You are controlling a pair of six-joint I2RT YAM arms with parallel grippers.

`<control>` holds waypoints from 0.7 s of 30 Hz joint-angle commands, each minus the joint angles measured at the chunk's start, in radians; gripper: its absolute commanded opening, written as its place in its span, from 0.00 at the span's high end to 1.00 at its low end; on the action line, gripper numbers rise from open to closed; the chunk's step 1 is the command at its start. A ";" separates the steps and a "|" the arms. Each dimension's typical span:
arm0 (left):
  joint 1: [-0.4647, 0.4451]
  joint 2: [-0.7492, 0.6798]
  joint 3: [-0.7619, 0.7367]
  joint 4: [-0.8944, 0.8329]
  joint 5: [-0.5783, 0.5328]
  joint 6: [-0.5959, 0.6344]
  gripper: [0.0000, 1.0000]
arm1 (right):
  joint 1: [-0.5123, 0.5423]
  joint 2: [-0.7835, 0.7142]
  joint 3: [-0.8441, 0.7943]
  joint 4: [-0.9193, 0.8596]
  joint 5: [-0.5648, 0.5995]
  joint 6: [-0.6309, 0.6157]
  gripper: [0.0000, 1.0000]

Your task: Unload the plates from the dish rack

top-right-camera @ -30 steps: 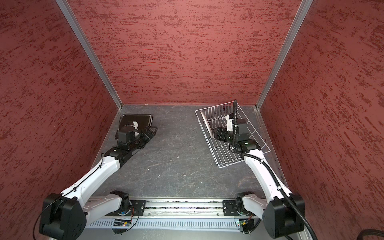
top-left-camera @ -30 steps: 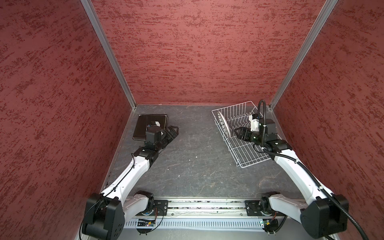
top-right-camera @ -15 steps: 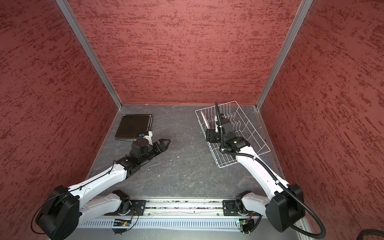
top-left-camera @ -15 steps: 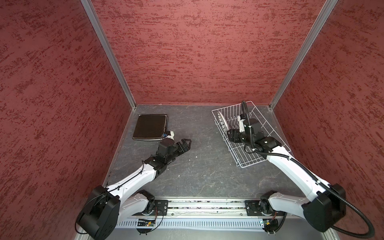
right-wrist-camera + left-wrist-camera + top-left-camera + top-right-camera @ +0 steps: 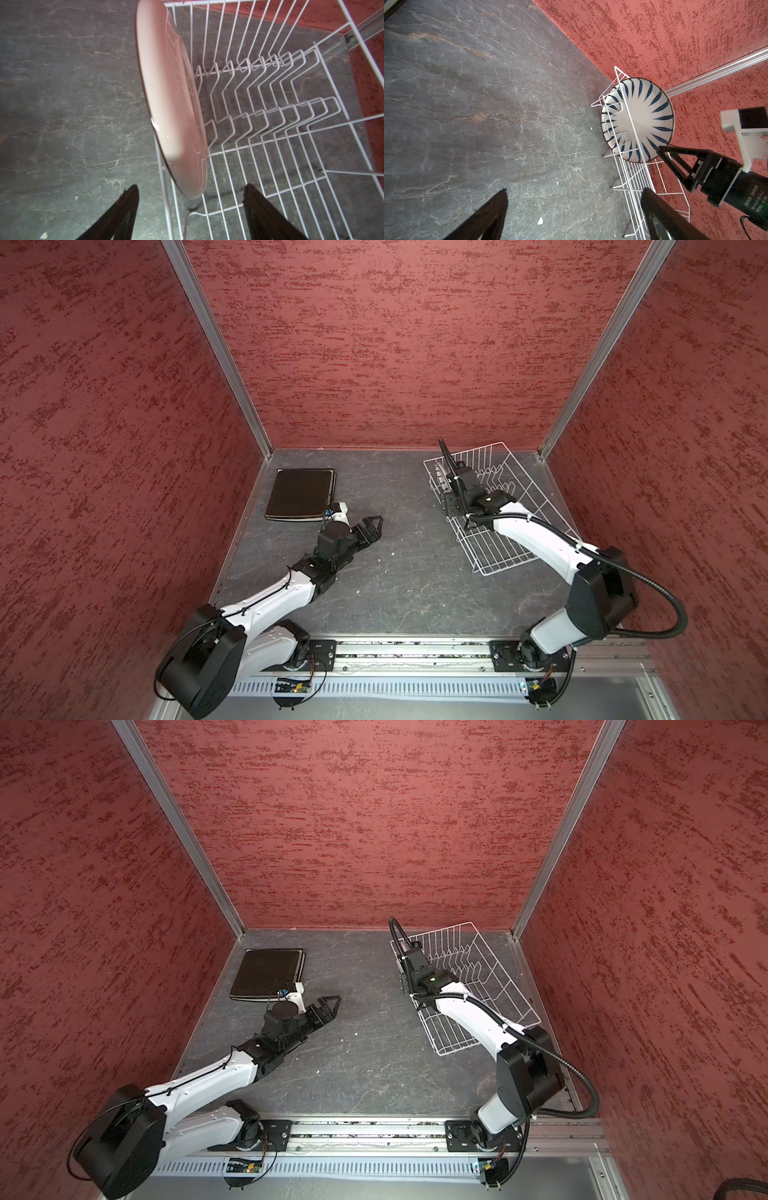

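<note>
The white wire dish rack (image 5: pixel 536 497) (image 5: pixel 490 965) stands at the back right. One round white plate with dark radial streaks (image 5: pixel 637 118) (image 5: pixel 170 99) stands on edge at its end, a pale sliver in a top view (image 5: pixel 439 479). My right gripper (image 5: pixel 191 187) is open. One finger is outside the rack wall and one over the rack floor, with the plate's rim between them, untouched. A stack of square plates, a black one on top (image 5: pixel 301 493) (image 5: pixel 268 973), lies flat at the back left. My left gripper (image 5: pixel 374 524) (image 5: pixel 574 191) is open and empty over the table, facing the rack.
Red textured walls close in the back and both sides, and the rack sits near the back right corner. A few small white crumbs (image 5: pixel 540 220) lie on the dark slate table (image 5: pixel 399 572). The right arm's cable (image 5: pixel 444 452) arches above the rack's end.
My left gripper has drawn back from the plate stack toward the table's middle and turned to the rack. My right gripper has moved along the rack to the round plate.
</note>
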State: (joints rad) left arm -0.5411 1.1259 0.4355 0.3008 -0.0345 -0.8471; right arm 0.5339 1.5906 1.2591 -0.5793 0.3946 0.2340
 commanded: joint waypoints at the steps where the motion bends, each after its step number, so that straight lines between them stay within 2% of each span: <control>1: -0.008 0.013 -0.009 0.029 -0.022 0.019 0.00 | 0.006 0.007 0.049 -0.005 0.115 -0.027 0.22; 9: -0.010 0.031 0.010 0.015 -0.031 0.007 0.00 | 0.006 0.059 0.081 0.023 0.068 -0.061 0.25; 21: -0.013 0.025 0.039 -0.068 -0.064 -0.024 0.00 | 0.008 0.142 0.143 0.057 0.154 -0.062 0.32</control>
State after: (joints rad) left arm -0.5465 1.1538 0.4557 0.2607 -0.0788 -0.8612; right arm 0.5354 1.7191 1.3613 -0.5594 0.4961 0.1749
